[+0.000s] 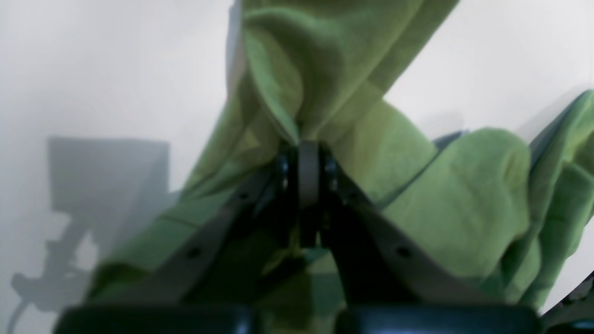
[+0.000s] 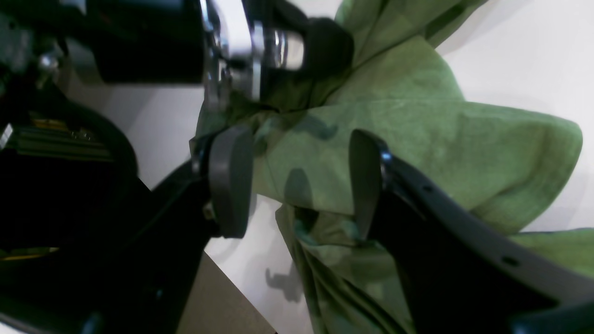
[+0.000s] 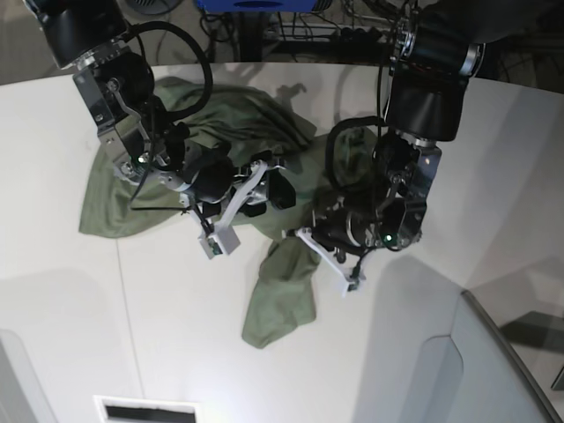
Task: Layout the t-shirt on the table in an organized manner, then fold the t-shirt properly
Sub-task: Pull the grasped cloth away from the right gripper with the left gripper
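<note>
Olive-green cotton, crumpled and bunched, is what the plain short-sleeved t-shirt [image 3: 189, 159] amounts to at this point: it lies in a heap across the middle of the large smooth white surface [image 3: 70, 300], with one lobe trailing toward the near edge and no sleeve or hem laid flat. The layout step is judged barely begun, and no fold has been made. The left gripper [image 1: 308, 153] is seen clenched on a pinched ridge of the fabric, cloth rising from between its closed jaws. The right gripper [image 2: 297, 185] is held with its pads parted, the fabric lying between and behind them but not clamped. Spreading, smoothing and every fold are judged to remain.
</note>
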You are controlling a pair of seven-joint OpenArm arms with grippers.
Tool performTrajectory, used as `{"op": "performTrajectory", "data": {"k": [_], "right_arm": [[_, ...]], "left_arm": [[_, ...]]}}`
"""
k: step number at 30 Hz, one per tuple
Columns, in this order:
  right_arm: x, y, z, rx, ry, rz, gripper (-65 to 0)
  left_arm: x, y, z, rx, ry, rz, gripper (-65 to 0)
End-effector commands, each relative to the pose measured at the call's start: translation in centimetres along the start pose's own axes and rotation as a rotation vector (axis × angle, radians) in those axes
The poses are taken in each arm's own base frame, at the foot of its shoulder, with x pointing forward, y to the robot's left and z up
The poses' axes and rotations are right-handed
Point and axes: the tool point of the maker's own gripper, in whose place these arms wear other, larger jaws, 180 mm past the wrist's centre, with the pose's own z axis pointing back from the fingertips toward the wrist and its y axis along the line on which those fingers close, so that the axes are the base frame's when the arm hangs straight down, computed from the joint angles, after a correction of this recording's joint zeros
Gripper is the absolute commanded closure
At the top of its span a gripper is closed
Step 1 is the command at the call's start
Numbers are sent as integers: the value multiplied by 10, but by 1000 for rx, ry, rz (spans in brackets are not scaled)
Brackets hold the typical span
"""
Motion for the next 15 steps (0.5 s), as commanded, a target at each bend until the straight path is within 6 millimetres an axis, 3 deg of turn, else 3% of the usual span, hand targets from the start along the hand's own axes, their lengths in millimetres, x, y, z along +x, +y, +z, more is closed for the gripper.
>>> {"op": "performTrajectory", "data": {"k": [1,4,9,12,15], "right_arm": [[15,5,1,20,-46,10,-308],[15,5,1,20,-46,10,-308],[15,5,1,20,-46,10,-308],[15,4,2,18,-45,12,-308],[16,4,2,18,-46,13,-308]], "left_arm": [[30,-2,9,-9,-71,-10,0],[61,-5,21,-10,-130,-35,0],[104,13,49,32,-225,-82,0],[114,39,67,87,-256,-113,0],[108,77,82,166,-247,-132,0]]}}
